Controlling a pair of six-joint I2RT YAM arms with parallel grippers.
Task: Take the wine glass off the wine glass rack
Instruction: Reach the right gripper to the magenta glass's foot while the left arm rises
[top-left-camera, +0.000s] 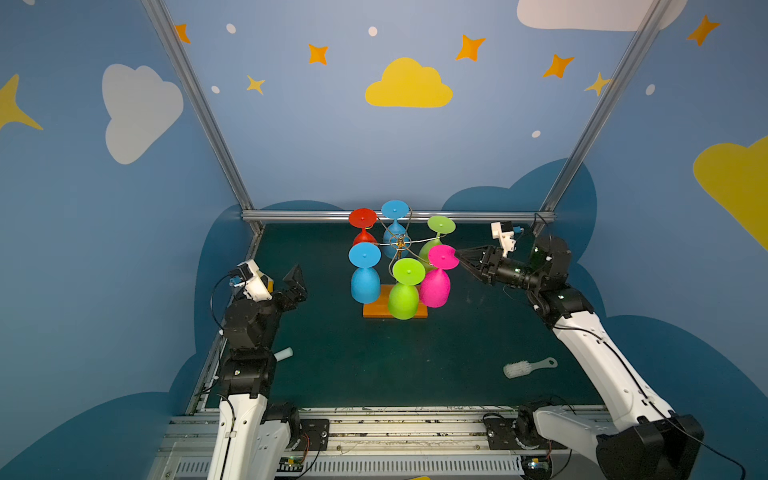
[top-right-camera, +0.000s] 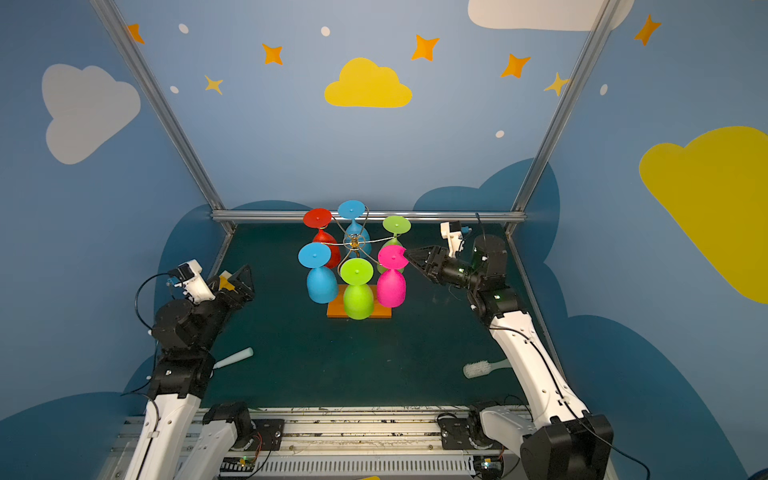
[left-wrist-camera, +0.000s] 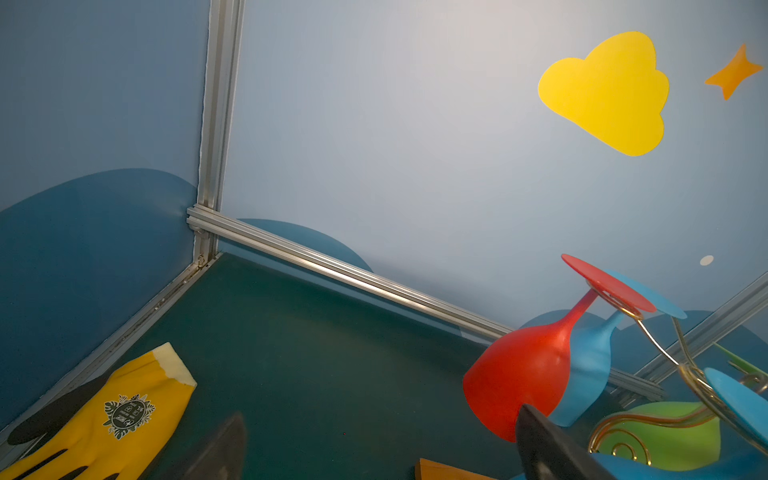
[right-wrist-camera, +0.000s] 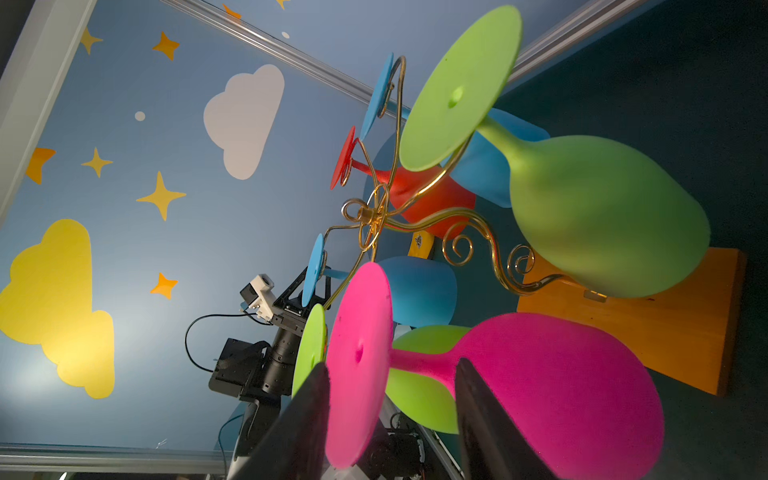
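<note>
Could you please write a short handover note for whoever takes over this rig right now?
Left end effector: open, idle left of the wine glass rack, holding nothing.
Right end effector: open, fingers either side of the pink wine glass at its foot and stem, not clamped.
All six glasses hang upside down on the rack.
Done: reach. Left: close, slide the pink glass off its wire arm, set it down.

wine glass rack (top-left-camera: 372, 310) base partly behind front green glass (top-left-camera: 403, 297)
</note>
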